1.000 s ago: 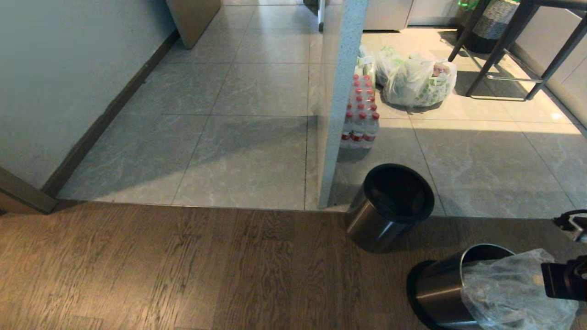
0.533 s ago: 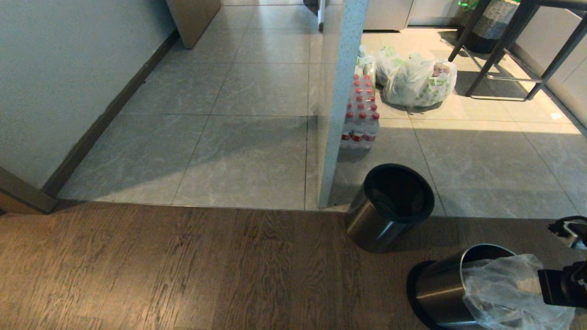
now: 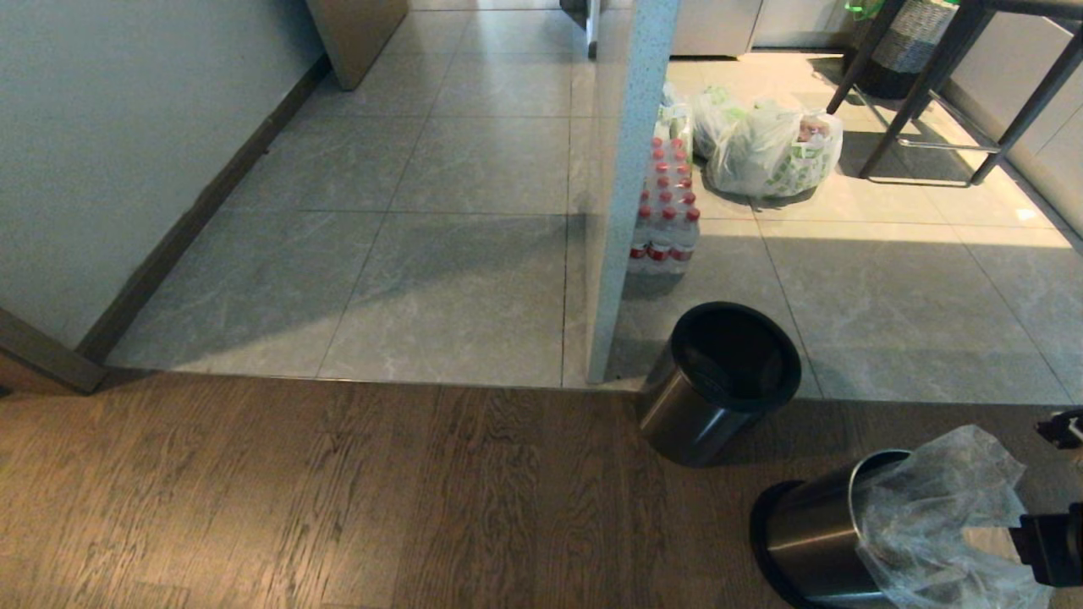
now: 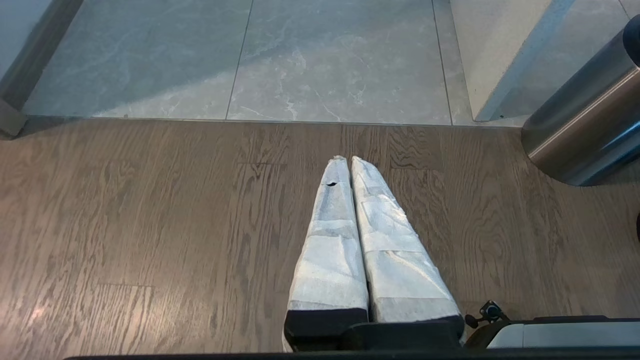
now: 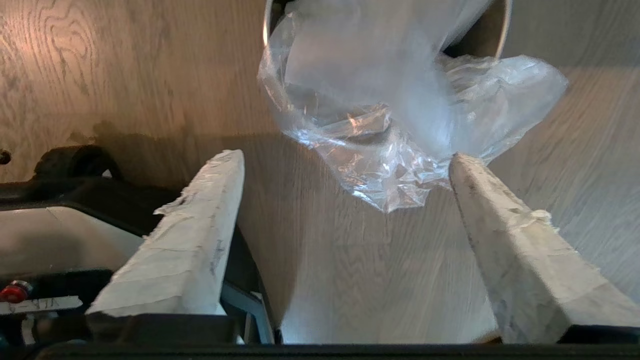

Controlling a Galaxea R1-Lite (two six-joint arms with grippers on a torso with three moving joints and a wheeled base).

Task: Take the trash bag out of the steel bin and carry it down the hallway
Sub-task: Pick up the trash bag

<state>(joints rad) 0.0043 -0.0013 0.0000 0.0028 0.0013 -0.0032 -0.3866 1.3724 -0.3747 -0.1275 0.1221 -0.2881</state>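
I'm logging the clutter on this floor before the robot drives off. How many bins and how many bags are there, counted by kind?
Steel bins: 2, the steel bin holding the trash bag and the black-lined bin.
Clear bags: 1, the trash bag.
Green-printed white bags: 1 bundle; how many it holds is unclear.
Total: 4.

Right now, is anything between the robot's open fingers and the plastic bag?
No. In the right wrist view the right gripper is open, and only bare wood floor shows before the trash bag.

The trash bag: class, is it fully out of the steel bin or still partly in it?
Partly in. The trash bag spills from the mouth of the steel bin, with its far end inside the rim.
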